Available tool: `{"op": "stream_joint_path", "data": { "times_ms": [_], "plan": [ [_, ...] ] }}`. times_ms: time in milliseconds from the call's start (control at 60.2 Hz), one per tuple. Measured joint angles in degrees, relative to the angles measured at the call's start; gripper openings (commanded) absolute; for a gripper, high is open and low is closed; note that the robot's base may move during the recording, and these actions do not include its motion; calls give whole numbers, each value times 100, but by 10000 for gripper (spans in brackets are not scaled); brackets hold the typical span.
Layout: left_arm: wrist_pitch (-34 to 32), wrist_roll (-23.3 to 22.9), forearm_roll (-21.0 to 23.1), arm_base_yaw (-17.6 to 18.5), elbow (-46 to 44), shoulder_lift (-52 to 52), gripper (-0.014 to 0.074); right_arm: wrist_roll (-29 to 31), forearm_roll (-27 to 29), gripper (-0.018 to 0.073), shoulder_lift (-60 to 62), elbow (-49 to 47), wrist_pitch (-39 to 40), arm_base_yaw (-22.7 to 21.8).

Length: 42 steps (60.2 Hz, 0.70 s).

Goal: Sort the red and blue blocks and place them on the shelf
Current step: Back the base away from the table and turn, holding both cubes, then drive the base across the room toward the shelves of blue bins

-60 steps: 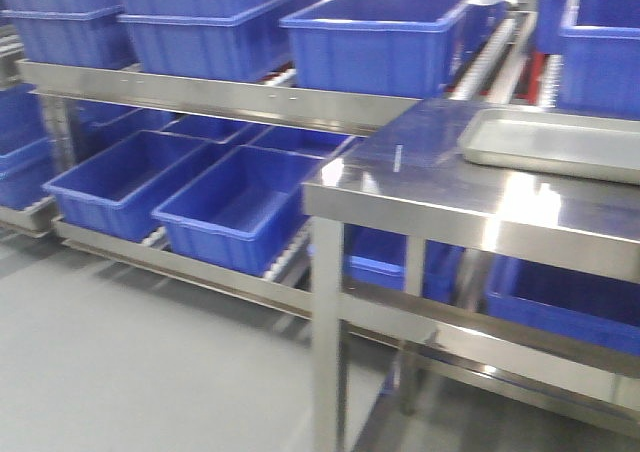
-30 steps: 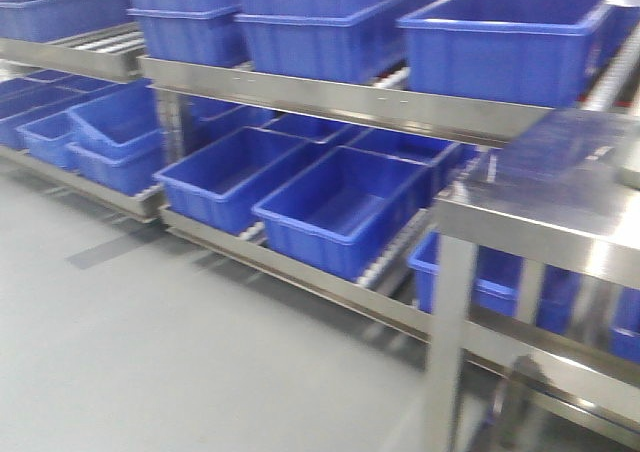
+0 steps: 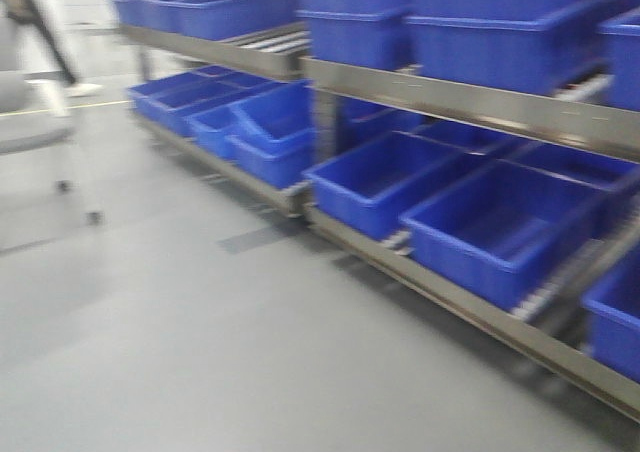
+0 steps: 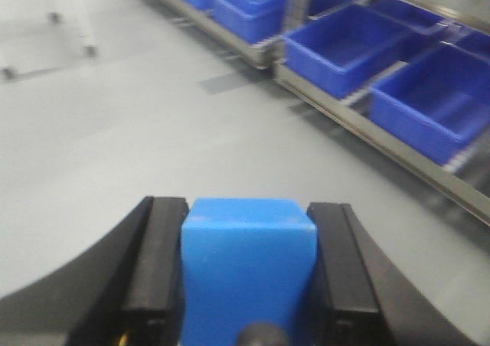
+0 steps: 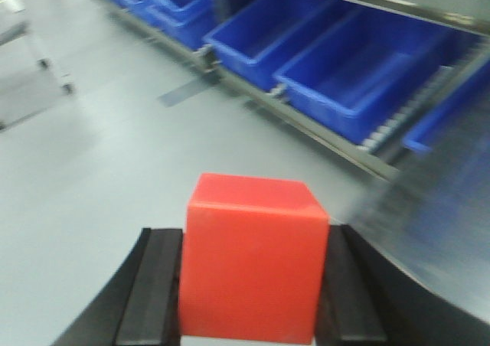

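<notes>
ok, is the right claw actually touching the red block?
Touching. The right wrist view shows the red block clamped in the right claw, both black fingers pressed flush against its sides, no gap.

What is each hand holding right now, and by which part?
Left hand clamps the blue block by its side faces; right hand the red block likewise.

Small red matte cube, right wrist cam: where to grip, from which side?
Grip the small red matte cube on two opposite flat side faces, coming from the wrist side. Its faces are plain and parallel, so a pinch should seat flush. The right hand holds it that way: black fingers flank both sides, top face free.
</notes>
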<state>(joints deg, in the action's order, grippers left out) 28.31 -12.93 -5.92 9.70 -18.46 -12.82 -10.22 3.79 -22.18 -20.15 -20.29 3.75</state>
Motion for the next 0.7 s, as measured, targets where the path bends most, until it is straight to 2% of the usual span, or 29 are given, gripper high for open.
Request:
{"op": "stream_joint_path", "data": {
  "times_ms": [698],
  "plan": [
    [0,0,0,0,0,0,135,0,0,62,0,0,0,0]
  ]
}}
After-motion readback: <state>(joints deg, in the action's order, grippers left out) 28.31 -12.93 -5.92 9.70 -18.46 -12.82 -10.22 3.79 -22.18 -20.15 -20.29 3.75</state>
